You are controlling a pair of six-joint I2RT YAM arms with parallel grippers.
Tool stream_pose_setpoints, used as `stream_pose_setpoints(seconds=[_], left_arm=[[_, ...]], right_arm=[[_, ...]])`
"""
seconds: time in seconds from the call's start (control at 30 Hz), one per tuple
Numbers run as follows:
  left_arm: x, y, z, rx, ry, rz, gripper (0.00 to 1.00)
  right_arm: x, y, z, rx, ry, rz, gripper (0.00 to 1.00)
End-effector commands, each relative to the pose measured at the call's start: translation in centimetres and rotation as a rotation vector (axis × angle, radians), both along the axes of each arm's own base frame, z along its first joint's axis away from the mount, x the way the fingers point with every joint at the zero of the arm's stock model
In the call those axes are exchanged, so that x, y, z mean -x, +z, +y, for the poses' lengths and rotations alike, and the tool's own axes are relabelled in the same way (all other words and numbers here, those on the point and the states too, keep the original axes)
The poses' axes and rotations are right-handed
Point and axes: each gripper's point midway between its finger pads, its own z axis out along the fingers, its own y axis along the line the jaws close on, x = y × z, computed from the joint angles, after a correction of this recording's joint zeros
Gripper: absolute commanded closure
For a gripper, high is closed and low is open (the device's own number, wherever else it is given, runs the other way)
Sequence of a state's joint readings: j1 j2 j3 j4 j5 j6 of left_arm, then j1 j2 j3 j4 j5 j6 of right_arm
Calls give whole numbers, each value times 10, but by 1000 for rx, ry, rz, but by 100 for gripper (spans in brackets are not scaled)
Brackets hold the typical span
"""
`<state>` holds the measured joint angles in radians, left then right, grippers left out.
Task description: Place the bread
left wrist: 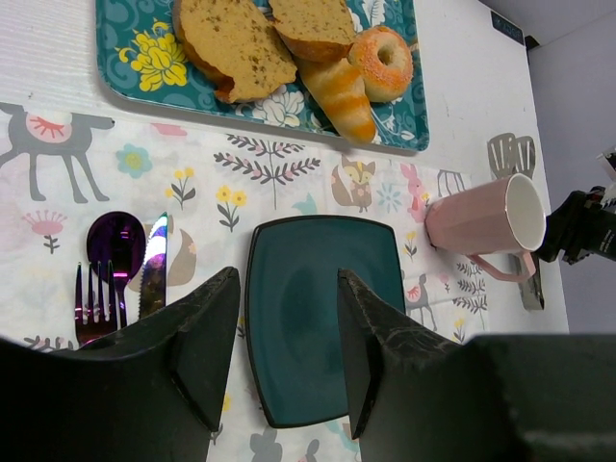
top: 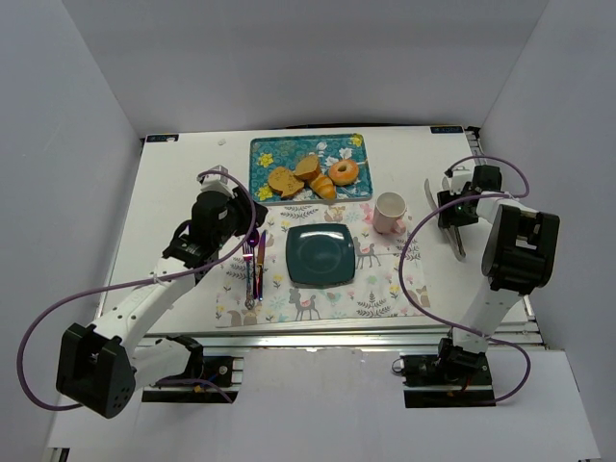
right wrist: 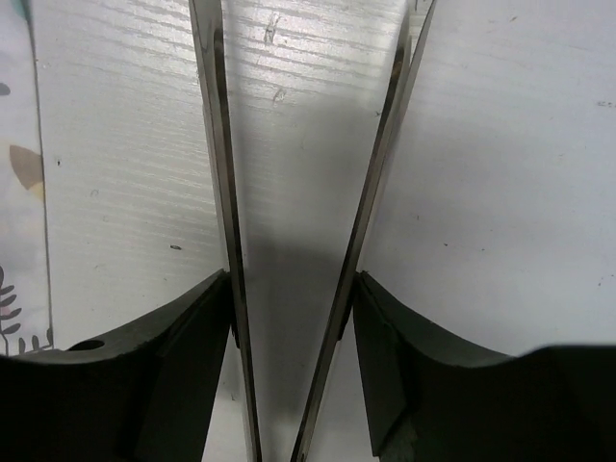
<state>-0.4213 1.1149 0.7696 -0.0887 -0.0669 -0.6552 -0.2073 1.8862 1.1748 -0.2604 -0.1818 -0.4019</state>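
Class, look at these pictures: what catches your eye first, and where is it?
The teal tray of bread at the far edge stands out, with a dark plate on the floral mat nearer. The right tool grips metal tongs; the left tool hangs open at the mat's left.

A robotics lab test cell: a white worktop (top: 183, 192) is boxed in on three sides by plain pale walls (top: 289, 58). A left arm (top: 154, 298) and a right arm (top: 500, 279) are bolted to a metal rail (top: 337, 339) at its near edge and trail purple cables (top: 38, 327). On it sits a staged meal setting: an animal-print placemat (top: 385, 289), a dark teal plate (top: 320, 255), purple cutlery (top: 254, 265), a pink mug (top: 390, 212), metal tongs (top: 458, 241) and a flowered tray (top: 265, 154) of bread (top: 287, 180).
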Motion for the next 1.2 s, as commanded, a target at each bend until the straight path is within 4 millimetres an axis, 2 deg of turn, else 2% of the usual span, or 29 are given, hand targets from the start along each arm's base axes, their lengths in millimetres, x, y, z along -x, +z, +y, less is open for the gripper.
stream_pose_setpoints(seconds=[0.0, 0.1, 0.23, 0.37, 0.47, 0.57, 0.67, 0.7, 0.73, 0.77, 0.8, 0.83, 0.87, 0.9, 1.0, 1.03, 1.07, 1.1, 1.13, 1.17], left_arm=[[2, 12, 6, 6, 26, -28, 45], [2, 13, 6, 13, 30, -30, 45], [-1, 16, 3, 14, 21, -31, 45], [-1, 17, 4, 8, 21, -32, 45], [0, 16, 4, 10, 20, -31, 45], [2, 17, 4, 11, 19, -32, 45], [3, 17, 6, 9, 24, -32, 45], [3, 18, 6, 8, 23, -33, 45], [4, 18, 6, 5, 23, -31, 45], [4, 18, 7, 4, 28, -33, 45], [4, 18, 8, 5, 31, -33, 45], [5, 18, 9, 4, 34, -34, 45], [6, 20, 10, 6, 40, -40, 45], [7, 19, 11, 3, 43, -37, 45], [9, 20, 13, 7, 50, -40, 45], [9, 18, 13, 7, 51, -38, 45], [9, 18, 13, 11, 52, -38, 45], [8, 19, 12, 13, 51, -39, 45], [7, 19, 12, 13, 50, -37, 45], [6, 20, 11, 14, 48, -39, 45]], right_arm=[[16, -14, -1, 28, 61, 69, 44], [25, -18, 0, 52, 140, 86, 45], [31, -15, 0, 62, 166, 79, 21], [37, -10, 1, 73, 182, 72, 21], [45, -17, 1, 77, 196, 94, 22], [54, -32, 0, 74, 222, 143, 27], [54, -43, -3, 83, 229, 170, 36], [53, -44, -4, 87, 231, 173, 48], [53, -47, -5, 84, 229, 184, 56], [47, -44, -6, 87, 229, 172, 63], [46, -41, -6, 81, 227, 169, 77], [44, -38, -5, 76, 227, 159, 85], [36, -24, -1, 58, 233, 115, 95], [34, -15, 1, 38, 232, 96, 97], [12, 45, 22, -57, 264, -68, 99], [11, 72, 31, -93, 269, -117, 97], [8, 93, 47, -168, 314, -168, 93], [-2, 156, 86, -210, 426, -292, 82], [-3, 168, 86, -202, 430, -315, 82], [-5, 178, 96, -192, 457, -331, 77]])
